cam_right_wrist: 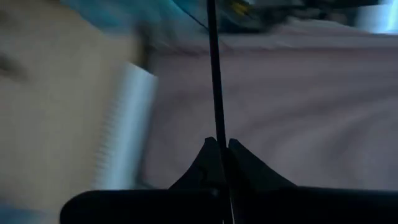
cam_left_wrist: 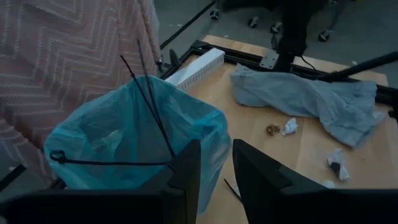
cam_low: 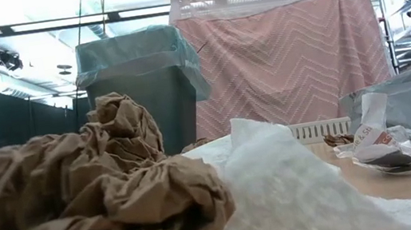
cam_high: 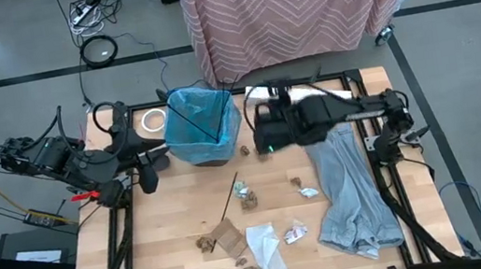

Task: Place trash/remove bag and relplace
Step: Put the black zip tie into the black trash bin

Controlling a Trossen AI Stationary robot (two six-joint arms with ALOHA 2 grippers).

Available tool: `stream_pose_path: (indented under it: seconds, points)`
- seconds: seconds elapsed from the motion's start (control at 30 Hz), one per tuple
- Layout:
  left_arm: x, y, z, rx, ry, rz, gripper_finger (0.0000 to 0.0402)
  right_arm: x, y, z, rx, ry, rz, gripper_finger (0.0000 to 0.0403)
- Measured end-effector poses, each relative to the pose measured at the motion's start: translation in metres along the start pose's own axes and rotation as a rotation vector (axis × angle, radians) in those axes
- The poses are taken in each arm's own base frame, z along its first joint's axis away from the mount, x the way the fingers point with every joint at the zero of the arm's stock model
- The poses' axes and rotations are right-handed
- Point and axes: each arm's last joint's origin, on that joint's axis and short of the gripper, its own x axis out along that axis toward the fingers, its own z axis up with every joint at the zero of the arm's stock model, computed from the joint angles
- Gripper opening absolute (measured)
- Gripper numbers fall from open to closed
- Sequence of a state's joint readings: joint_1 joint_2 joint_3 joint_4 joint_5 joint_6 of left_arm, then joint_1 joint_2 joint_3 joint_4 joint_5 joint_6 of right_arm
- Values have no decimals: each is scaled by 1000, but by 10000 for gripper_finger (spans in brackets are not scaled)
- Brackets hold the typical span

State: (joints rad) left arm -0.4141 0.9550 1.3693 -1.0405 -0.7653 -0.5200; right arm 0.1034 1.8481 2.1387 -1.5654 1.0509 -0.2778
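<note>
Beside the bin (cam_high: 202, 124), the right gripper (cam_right_wrist: 217, 144) is pinched together on a thin dark stick (cam_right_wrist: 214, 68) — it could slip or miss the bag. Left gripper (cam_left_wrist: 214, 163) waits apart; scraps (cam_high: 254, 246) litter the table (cam_high: 160, 231).

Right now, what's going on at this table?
The right gripper is shut on a thin dark stick, holding it beside the small bin lined with a blue plastic bag. The left gripper waits on the bin's other side, holding nothing. Three thin sticks already stand in the bag. Brown crumpled paper lumps, white crumpled tissue and a flat brown cardboard piece still lie on the wooden table, beside a grey cloth.
</note>
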Motion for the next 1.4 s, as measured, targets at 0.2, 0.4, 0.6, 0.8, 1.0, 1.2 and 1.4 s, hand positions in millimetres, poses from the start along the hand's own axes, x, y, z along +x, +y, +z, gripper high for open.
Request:
stream_pose_path:
  seconds: [0.2, 0.4, 0.6, 0.8, 1.0, 1.2, 1.4]
  points:
    - [0, 0, 0, -62, -4, 11, 101, 23, -26, 2, -291, 169, -276, 0]
    - [0, 1, 0, -107, -3, 12, 101, 25, -45, 23, -381, 125, -321, 0]
    - [0, 1, 0, -108, -10, 25, 101, 14, -47, 35, -463, -4, -315, 0]
    - [0, 1, 0, -109, -12, 28, 101, 23, -27, 35, -606, 8, -259, 0]
    - [0, 1, 0, -109, -19, 38, 101, 42, -8, 45, -687, 18, -253, 0]
    - [2, 0, 0, -105, -22, 50, 101, 58, 1, 55, -796, -38, -268, 0]
    - [5, -3, 0, -94, -17, 62, 101, 75, 9, 64, -840, -96, -321, 0]
